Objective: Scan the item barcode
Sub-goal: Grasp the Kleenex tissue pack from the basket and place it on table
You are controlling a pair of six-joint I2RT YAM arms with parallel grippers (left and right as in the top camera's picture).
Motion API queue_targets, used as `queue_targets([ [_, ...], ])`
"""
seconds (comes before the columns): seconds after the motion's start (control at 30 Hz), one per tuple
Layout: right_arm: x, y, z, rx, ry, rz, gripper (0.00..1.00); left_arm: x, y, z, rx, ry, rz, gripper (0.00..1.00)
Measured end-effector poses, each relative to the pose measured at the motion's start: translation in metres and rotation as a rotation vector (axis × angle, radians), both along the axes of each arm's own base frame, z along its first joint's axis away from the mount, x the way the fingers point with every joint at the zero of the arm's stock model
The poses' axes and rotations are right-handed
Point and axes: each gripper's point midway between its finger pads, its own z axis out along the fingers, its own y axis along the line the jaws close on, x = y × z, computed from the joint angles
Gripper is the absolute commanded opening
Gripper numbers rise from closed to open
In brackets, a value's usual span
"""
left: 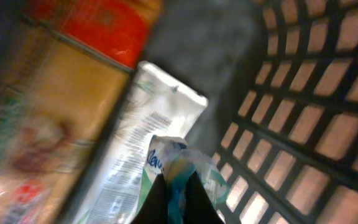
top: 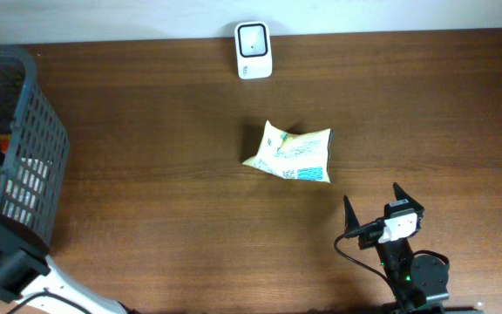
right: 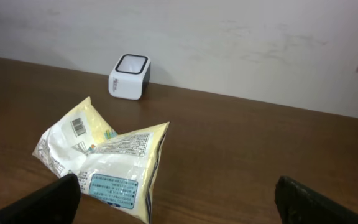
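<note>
Two grippers, two different states. In the left wrist view the left gripper (left: 175, 180) sits inside the dark mesh basket (left: 303, 93), its fingers pressed together on a crumpled corner of a white packet (left: 157, 130) with blue-green print. This packet is at lower centre of the frame, being lifted by the gripper. Blurred red and tan packages (left: 73, 56) fill the upper left of that view, beside the packet.

From overhead, the basket (top: 33, 131) stands at the left edge of the brown wooden table (top: 146, 201). A yellow packet (top: 290, 153) lies flat near the middle of the frame, well apart from the basket. The white scanner (top: 254, 51) stands at top centre against the pale wall, a short way above the yellow packet. The right gripper (top: 372, 199) hovers at lower right, near that packet and touching nothing.

The right wrist view shows its dark fingers (right: 48, 202) spread wide at the bottom corners, nothing between them. The yellow packet is at lower left there, with a barcode (right: 78, 127) facing up on its left lobe, and the scanner is beyond it at upper left.
</note>
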Motion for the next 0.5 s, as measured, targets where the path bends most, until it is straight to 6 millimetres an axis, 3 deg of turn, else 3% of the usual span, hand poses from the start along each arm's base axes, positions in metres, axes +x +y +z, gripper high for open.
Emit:
queue_targets([
  [0.07,0.000,0.000,0.000,0.001,0.001,0.000,0.99,0.007,0.019,0.063,0.118,-0.083,0.093,0.00],
  [0.13,0.000,0.000,0.000,0.001,0.001,0.000,0.99,0.013,0.018,0.118,0.157,-0.201,0.147,0.00],
  [0.2,0.000,0.000,0.000,0.001,0.001,0.000,0.99,0.019,-0.015,0.182,0.129,-0.381,0.107,0.00],
  [0.23,0.000,0.000,0.000,0.001,0.001,0.000,0.99,0.018,-0.044,0.198,0.079,-0.418,0.059,0.00],
  [0.3,0.000,0.000,0.000,0.000,0.000,0.000,0.99,0.038,-0.109,0.213,-0.006,-0.468,-0.094,0.00],
  [0.37,0.000,0.000,0.000,0.000,0.000,0.000,0.99,0.059,-0.171,0.216,-0.074,-0.486,-0.245,0.00],
  [0.4,0.000,0.000,0.000,0.001,0.001,0.000,0.99,0.068,-0.212,0.217,-0.109,-0.488,-0.344,0.00],
  [0.5,0.000,0.000,0.000,0.000,0.000,0.000,0.99,0.075,-0.291,0.195,-0.156,-0.403,-0.514,0.00],
])
